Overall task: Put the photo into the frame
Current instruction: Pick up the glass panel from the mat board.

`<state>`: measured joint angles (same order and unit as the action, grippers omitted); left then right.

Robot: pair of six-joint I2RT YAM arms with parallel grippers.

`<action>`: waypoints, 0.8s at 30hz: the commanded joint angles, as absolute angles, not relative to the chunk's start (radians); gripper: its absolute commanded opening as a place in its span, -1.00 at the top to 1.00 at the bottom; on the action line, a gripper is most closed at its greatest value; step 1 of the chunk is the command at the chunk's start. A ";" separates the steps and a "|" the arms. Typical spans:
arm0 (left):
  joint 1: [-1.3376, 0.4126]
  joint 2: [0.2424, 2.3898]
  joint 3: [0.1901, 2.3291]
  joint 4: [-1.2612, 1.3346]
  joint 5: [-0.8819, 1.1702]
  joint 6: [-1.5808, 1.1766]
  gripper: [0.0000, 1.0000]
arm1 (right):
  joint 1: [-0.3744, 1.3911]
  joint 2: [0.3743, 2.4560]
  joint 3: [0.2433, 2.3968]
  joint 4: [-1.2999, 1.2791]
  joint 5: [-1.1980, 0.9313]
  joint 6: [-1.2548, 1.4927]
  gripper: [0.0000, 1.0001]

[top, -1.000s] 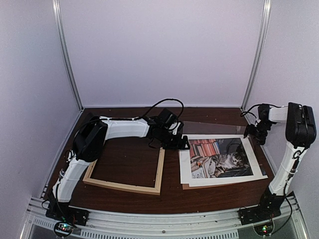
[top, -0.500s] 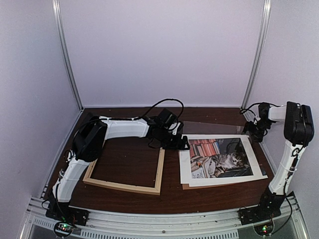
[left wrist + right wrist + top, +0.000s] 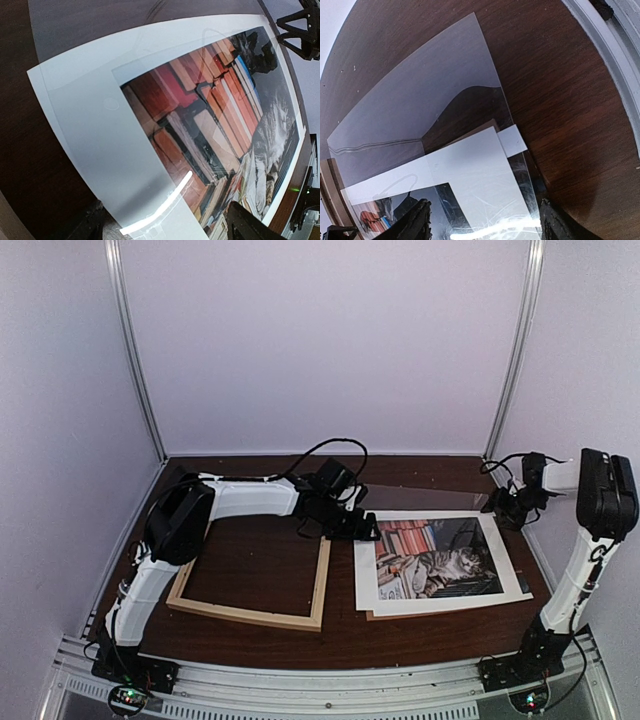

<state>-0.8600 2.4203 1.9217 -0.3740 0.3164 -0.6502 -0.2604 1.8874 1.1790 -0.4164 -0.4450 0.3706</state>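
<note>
Photo (image 3: 437, 562) lay flat just right of frame (image 3: 245, 613), outside it. Brown board (image 3: 372, 616) beneath was mostly hidden. Left gripper (image 3: 362, 530) hung by frame's far right corner, jaws wide, fingertips cut off. Right gripper (image 3: 505, 505) sat well right of frame, jaws apart. Couldn't tell if it touched clear sheet (image 3: 410, 95).

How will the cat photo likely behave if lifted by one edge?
The photo looks like thin paper lying flat, so it would probably droop when lifted. The glossy clear sheet overlapping it may slide or cling to it.
</note>
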 commanded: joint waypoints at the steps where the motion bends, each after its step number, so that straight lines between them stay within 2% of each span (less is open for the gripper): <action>1: -0.848 2.419 1.874 -0.468 0.284 -0.674 -0.71 | -0.258 1.837 1.136 -0.431 -0.503 0.383 -0.47; 13: -0.848 2.413 1.857 -0.468 0.277 -0.679 -0.71 | -0.259 1.800 1.122 -0.441 -0.502 0.373 -0.46; 24: -0.848 2.384 1.819 -0.468 0.244 -0.674 -0.73 | -0.259 1.883 1.253 -0.428 -0.429 0.337 -0.62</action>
